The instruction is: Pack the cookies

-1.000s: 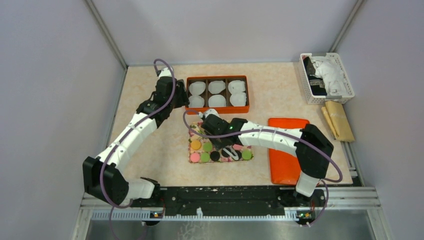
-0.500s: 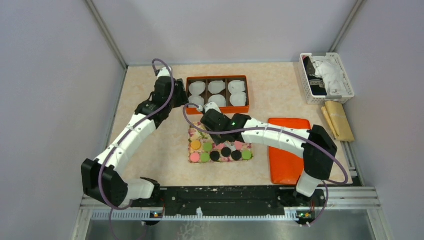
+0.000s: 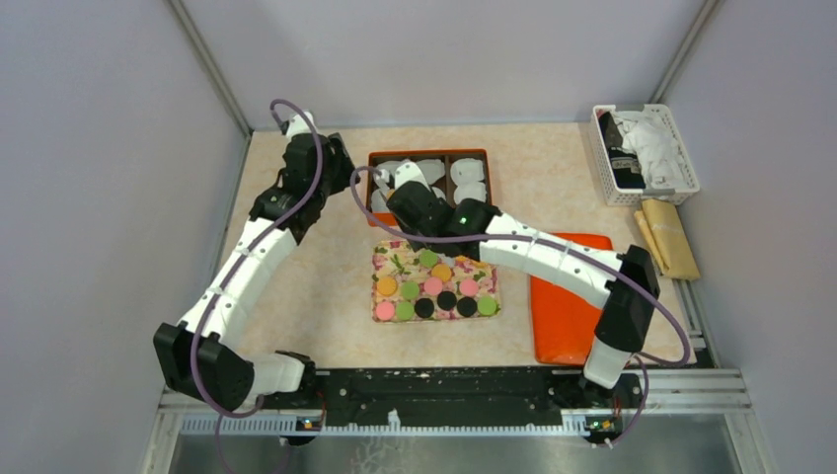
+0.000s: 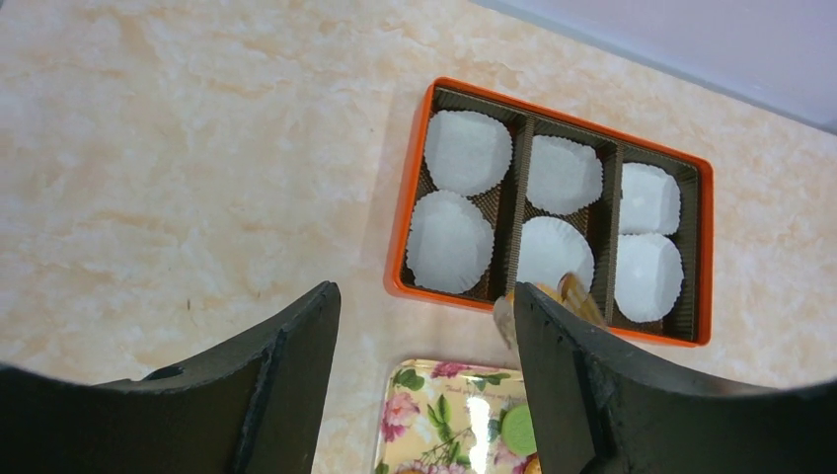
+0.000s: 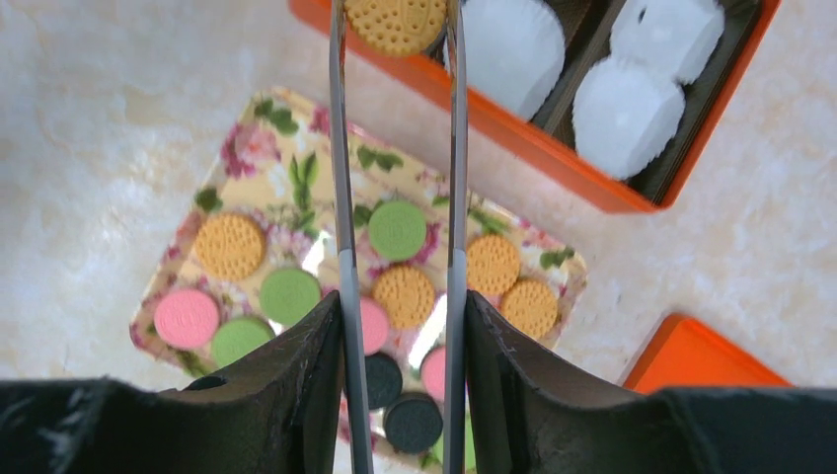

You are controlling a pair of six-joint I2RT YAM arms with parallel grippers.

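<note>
Right now one orange cookie (image 5: 395, 22) sits pinched between the tips of thin metal tongs (image 5: 455, 148), up over the near rim of the orange box (image 5: 538, 150). It is close to the white paper cups (image 5: 513, 44) that line the box's compartments. The other cookies (image 3: 434, 286), orange, green, pink and black, lie flat on the floral tray (image 3: 387, 259), which sits just in front of the box on the counter (image 3: 326, 296). The right claw (image 5: 400, 306) is clamped on the tongs, its fingers pressing the two blades from either side. The left claw (image 4: 424, 296) hangs off the box's left end, fingers apart with nothing between them. A flat orange lid (image 3: 563, 326) lies to the right of the tray, and a white basket (image 3: 646, 153) stands in the far right corner.
</note>
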